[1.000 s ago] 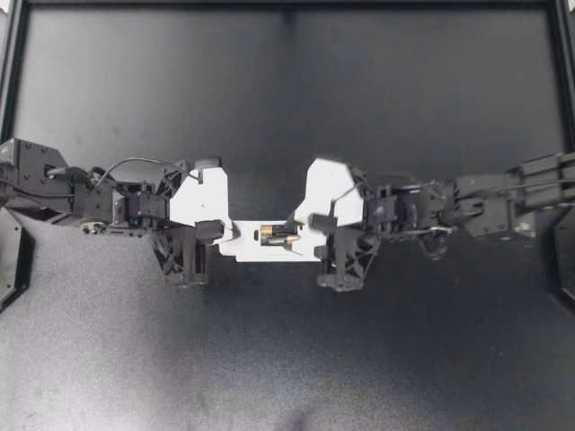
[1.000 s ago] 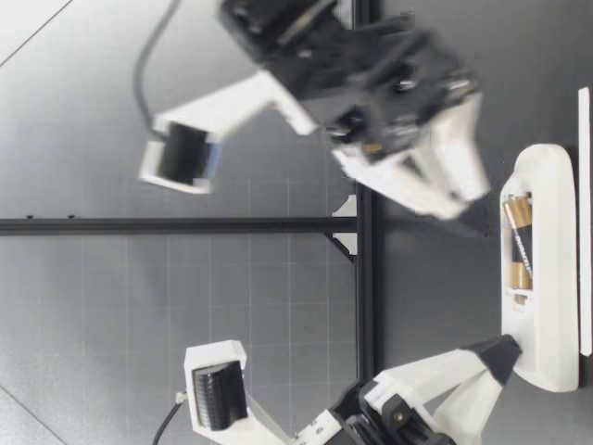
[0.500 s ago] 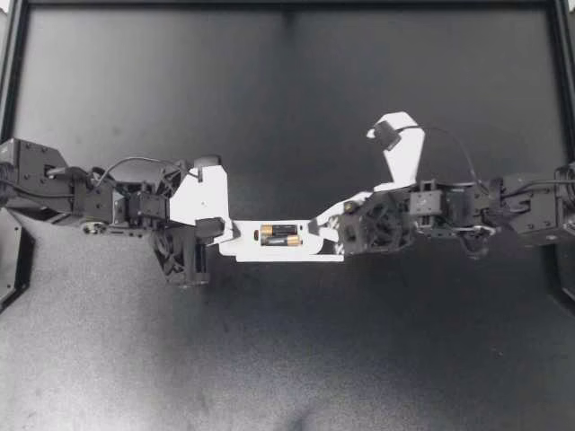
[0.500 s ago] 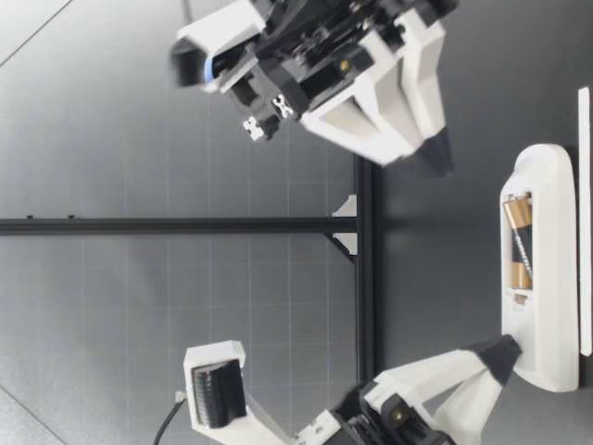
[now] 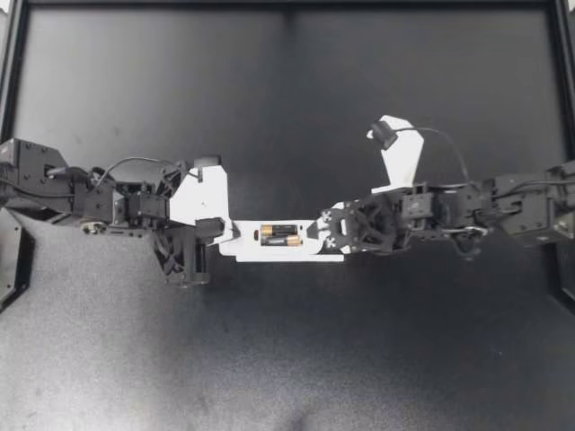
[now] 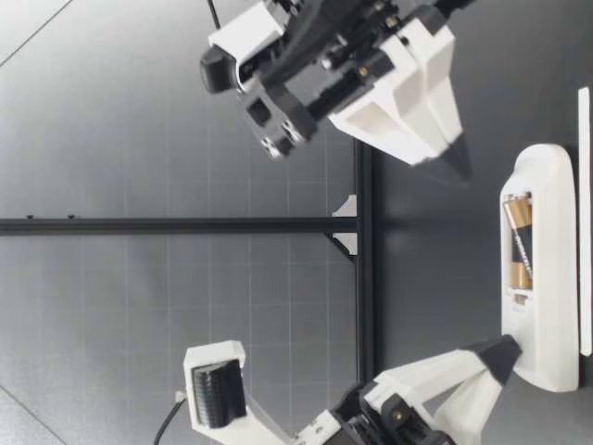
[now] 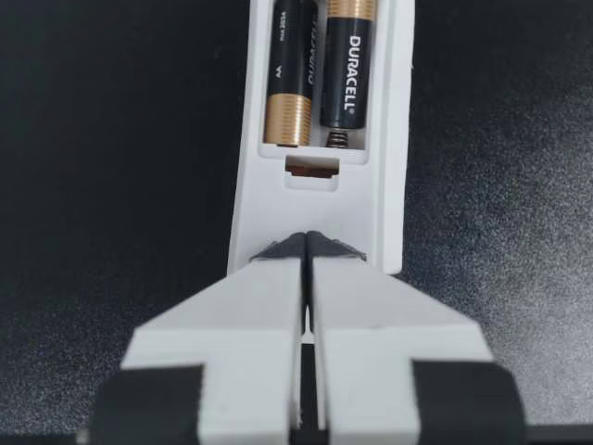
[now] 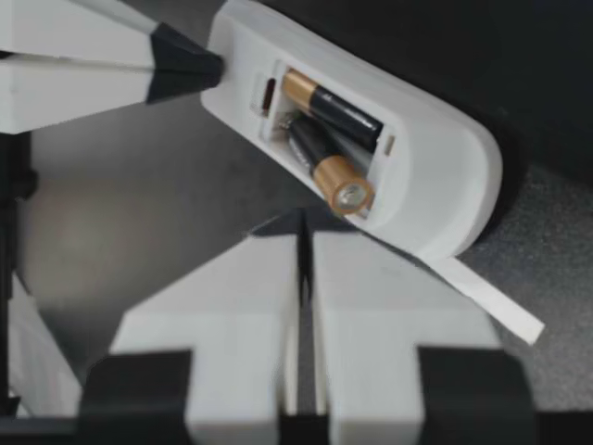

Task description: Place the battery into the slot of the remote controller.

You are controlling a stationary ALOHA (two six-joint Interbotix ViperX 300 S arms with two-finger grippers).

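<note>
Left gripper (image 5: 225, 235): fingers pressed flat together with nothing between them. The dark tips rest on the left end of the white plastic remote controller (image 5: 269, 251). The left wrist view shows this gripper (image 7: 307, 243) touching that end of the remote (image 7: 394, 139), and the low view shows the same contact (image 6: 505, 357).

The remote lies flat on the black matte table (image 5: 287, 108), lengthwise between the two arms, with its open slot facing up.

Two black-and-copper cylindrical batteries (image 5: 280, 236) lie side by side inside the slot, with opposite ends toward the left gripper (image 7: 347, 65).

Right gripper (image 5: 319, 232): fingers closed against each other, holding nothing. In the low view it (image 6: 459, 162) hangs above the remote's (image 6: 547, 204) right end, tips angled downward and clear of the casing. In the right wrist view a thin white strip (image 8: 486, 298) projects from beneath the remote's rounded end.
</note>
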